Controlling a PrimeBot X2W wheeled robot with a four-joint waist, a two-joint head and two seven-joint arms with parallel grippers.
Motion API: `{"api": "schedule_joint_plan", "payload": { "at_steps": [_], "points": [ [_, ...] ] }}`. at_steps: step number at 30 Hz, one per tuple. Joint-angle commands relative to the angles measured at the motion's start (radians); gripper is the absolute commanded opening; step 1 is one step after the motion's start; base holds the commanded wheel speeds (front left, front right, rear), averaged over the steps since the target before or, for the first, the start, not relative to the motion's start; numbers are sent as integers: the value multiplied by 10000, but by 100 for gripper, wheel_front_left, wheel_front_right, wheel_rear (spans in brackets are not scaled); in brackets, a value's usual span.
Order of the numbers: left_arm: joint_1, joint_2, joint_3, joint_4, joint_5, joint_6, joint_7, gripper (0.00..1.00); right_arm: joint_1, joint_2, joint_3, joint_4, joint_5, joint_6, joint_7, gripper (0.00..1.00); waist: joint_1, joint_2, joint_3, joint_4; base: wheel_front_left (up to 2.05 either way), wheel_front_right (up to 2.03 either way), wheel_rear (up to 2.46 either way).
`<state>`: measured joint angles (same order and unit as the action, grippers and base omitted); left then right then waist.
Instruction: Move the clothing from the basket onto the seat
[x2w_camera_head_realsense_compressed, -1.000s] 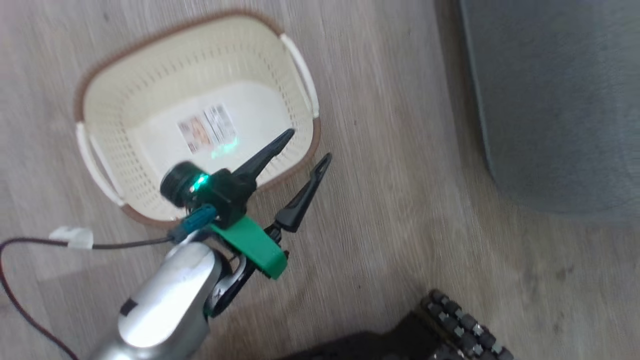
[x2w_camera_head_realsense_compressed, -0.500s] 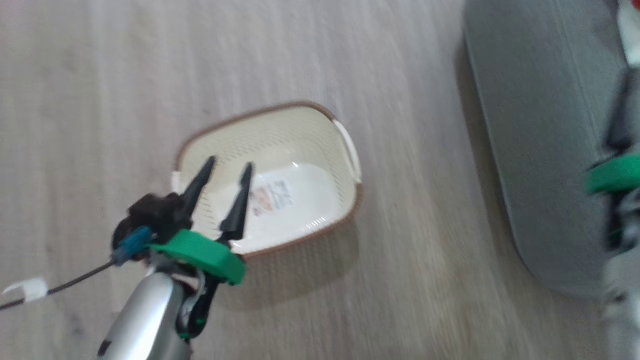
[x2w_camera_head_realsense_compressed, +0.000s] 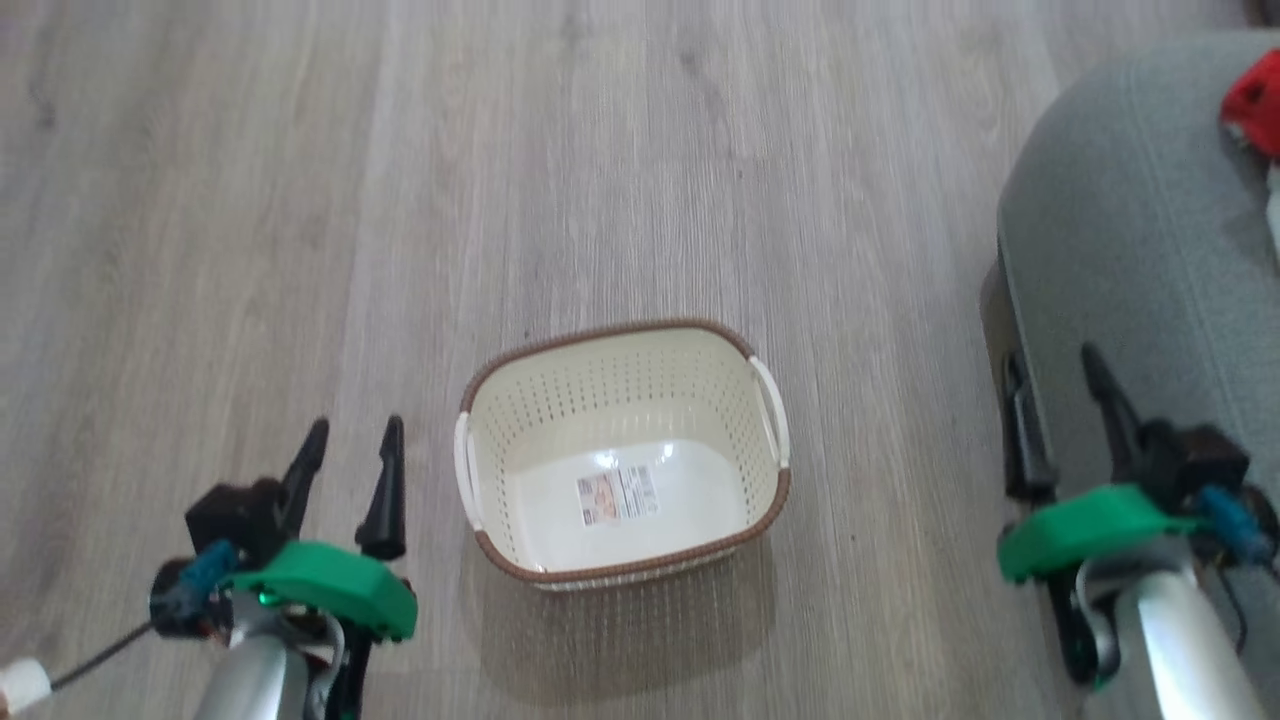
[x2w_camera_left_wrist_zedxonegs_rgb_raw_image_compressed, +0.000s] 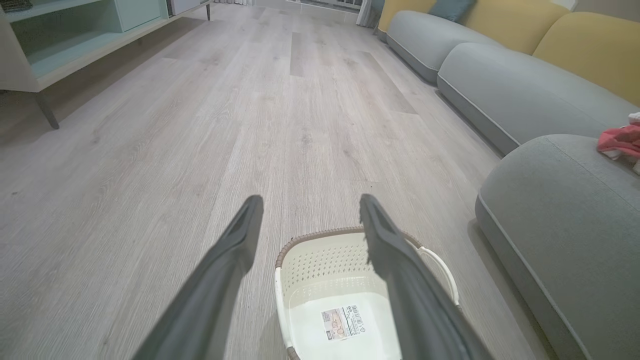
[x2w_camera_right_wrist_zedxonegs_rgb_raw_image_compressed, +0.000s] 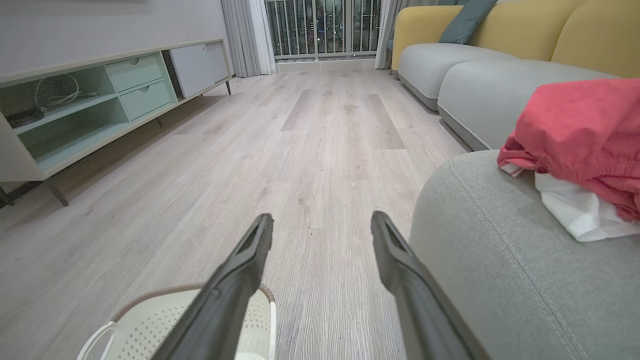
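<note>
Sitting on the wood floor (x2w_camera_head_realsense_compressed: 600, 150), the basket (x2w_camera_head_realsense_compressed: 610, 330) is seen between the grippers. A barcode label (x2w_camera_head_realsense_compressed: 617, 495) is stuck inside, its print too small to be read. The clothing (x2w_camera_right_wrist_zedxonegs_rgb_raw_image_compressed: 575, 130), red and white, is piled on the seat (x2w_camera_right_wrist_zedxonegs_rgb_raw_image_compressed: 500, 260). The left gripper (x2w_camera_head_realsense_compressed: 355, 424) and right gripper (x2w_camera_head_realsense_compressed: 1052, 362) are held spread, with nothing pinched.

Clearance and obstacles
Floor (x2w_camera_head_realsense_compressed: 700, 150) ahead free; basket (x2w_camera_head_realsense_compressed: 620, 345) between left gripper (x2w_camera_head_realsense_compressed: 355, 425) and right gripper (x2w_camera_head_realsense_compressed: 1050, 358); seat (x2w_camera_head_realsense_compressed: 1130, 250) just right of the latter.
</note>
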<state>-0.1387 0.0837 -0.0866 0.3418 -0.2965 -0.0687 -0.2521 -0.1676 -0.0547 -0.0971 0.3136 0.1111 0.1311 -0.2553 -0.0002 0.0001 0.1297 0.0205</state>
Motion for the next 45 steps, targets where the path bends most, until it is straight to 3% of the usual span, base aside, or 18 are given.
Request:
{"api": "schedule_joint_plan", "payload": {
  "at_steps": [1,22,23,27,45],
  "points": [
    [-200,20,425,-285,87,-68,-96,100,22,32,252,-256,-66,-4,-64,100,2,-1,-230,64,0,0,0],
    [284,-324,1174,-179,619,-415,-97,100,555,44,736,-313,-167,-4,-64,100,2,-1,-709,205,0,0,0],
    [600,-355,834,96,529,-422,0,0,797,36,460,38,-134,0,0,0,2,-1,-710,206,0,0,0],
    [656,-400,856,528,420,-425,103,0,840,46,436,465,-22,0,51,0,2,-1,-717,205,0,0,0],
    [620,-391,1013,300,-1555,-453,616,0,824,46,360,279,2170,-1,574,0,2,-1,-797,145,0,0,0]
  ]
}}
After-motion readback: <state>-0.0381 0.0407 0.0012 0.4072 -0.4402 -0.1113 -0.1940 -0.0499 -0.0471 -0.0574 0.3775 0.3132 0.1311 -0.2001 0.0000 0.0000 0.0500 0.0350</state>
